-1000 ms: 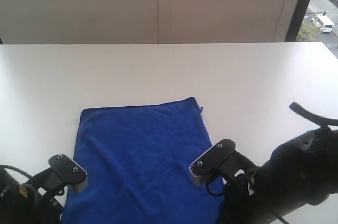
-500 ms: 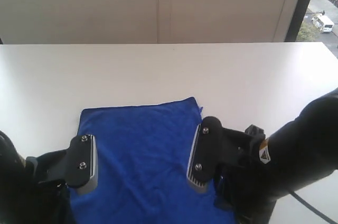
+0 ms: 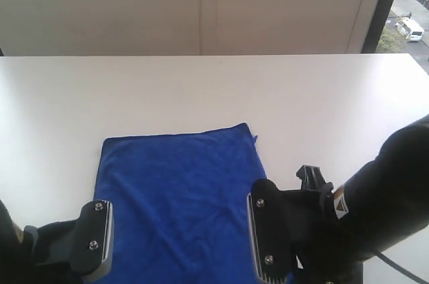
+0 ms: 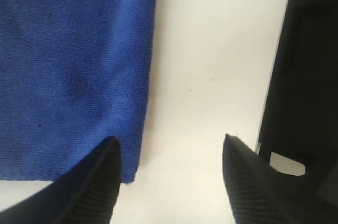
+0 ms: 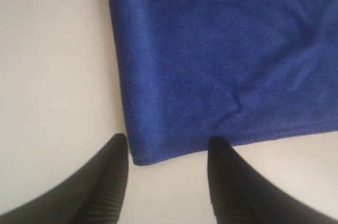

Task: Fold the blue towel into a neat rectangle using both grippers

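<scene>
Lying flat, the blue towel (image 3: 177, 190) had one near corner below the right claw (image 5: 167, 139), whose jaws stood well apart, and its other near corner below the left claw (image 4: 171, 140), likewise spread wide, neither clamped on it, with the white table (image 3: 322, 96) around both.

left gripper (image 4: 170, 147): jaws apart | blue towel (image 4: 74, 65): corner below jaws
</scene>
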